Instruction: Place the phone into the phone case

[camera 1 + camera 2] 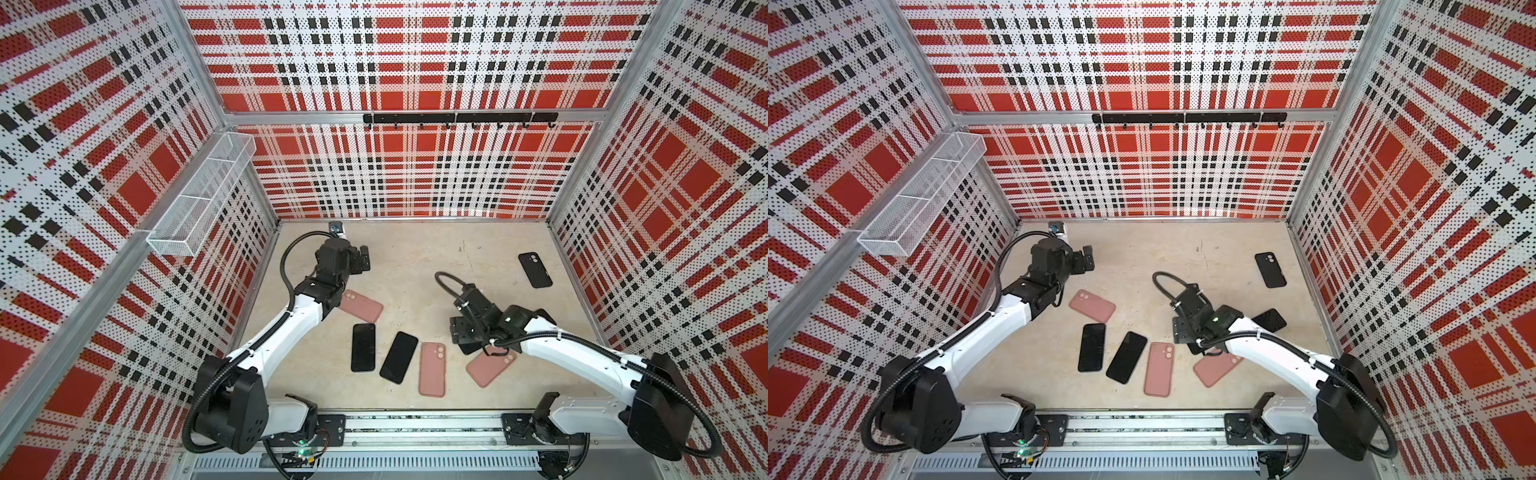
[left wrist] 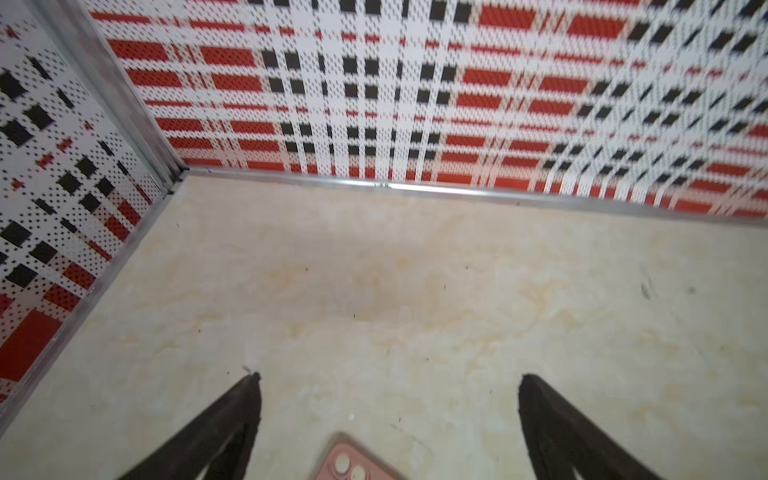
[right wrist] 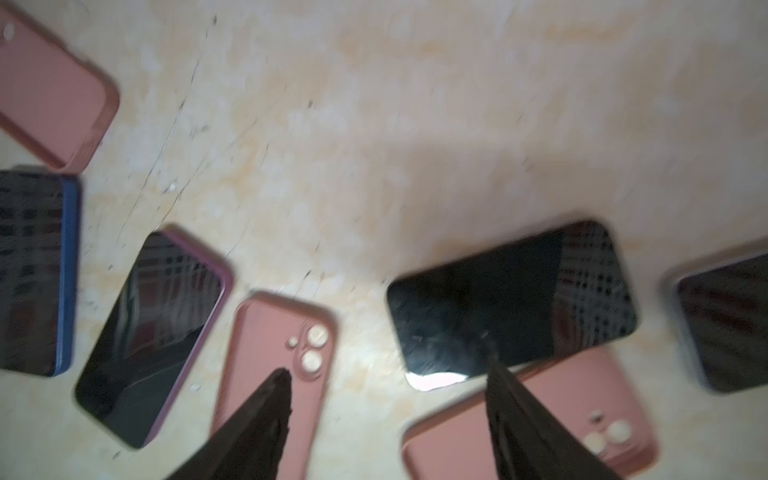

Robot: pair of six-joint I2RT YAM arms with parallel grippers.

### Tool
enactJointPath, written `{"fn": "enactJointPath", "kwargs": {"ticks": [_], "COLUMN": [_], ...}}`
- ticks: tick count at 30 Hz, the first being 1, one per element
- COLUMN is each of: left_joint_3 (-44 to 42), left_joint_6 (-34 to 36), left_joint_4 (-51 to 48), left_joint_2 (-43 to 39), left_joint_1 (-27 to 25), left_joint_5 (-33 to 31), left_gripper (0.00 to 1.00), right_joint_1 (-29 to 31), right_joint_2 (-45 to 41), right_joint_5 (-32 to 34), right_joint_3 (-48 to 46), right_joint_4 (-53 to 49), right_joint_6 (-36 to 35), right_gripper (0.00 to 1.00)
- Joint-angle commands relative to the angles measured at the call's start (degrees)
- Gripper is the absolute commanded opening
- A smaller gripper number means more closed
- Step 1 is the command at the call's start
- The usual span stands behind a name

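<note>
**Tabletop** (image 1: 415, 257), from above; clock directions run from its centre in the top views.

**Left gripper** (image 1: 365, 258), ten o'clock. I hold it spread wide and empty over bare surface, presumably to keep it clear of the work.

**Right gripper** (image 3: 386, 370), four o'clock. Its jaws are apart with nothing between them, low over the black phone (image 3: 511, 299). One fingertip (image 3: 494, 374) sits at the phone's edge; I cannot confirm contact.

**Black phone.** It lies screen-up, one long edge overlapping a pink phone case (image 3: 540, 415), so it is not yet seated. I judge the gripper is not yet placed to take it by its long edges.

**Spare phones** (image 1: 363, 347) (image 1: 399, 357), seven o'clock.

**Black case** (image 1: 535, 270), two o'clock, well apart.
</note>
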Motion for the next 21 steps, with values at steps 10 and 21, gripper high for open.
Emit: {"fn": "enactJointPath", "kwargs": {"ticks": [10, 21], "left_joint_3": [-3.5, -3.8], "left_joint_6": [1.8, 1.4], "left_joint_4": [0.0, 0.3], "left_joint_2": [-3.1, -3.6], "left_joint_1": [3.8, 5.1], "left_joint_5": [4.2, 5.8], "left_gripper": [0.98, 0.98], "right_joint_1": [9.2, 9.2], "right_joint_2": [11.6, 17.5], "right_joint_5": [-11.1, -12.4], "right_joint_3": [-1.1, -0.7], "right_joint_4": [0.0, 2.1], "right_joint_6": [13.1, 11.2], "right_gripper": [0.38, 0.2]}}
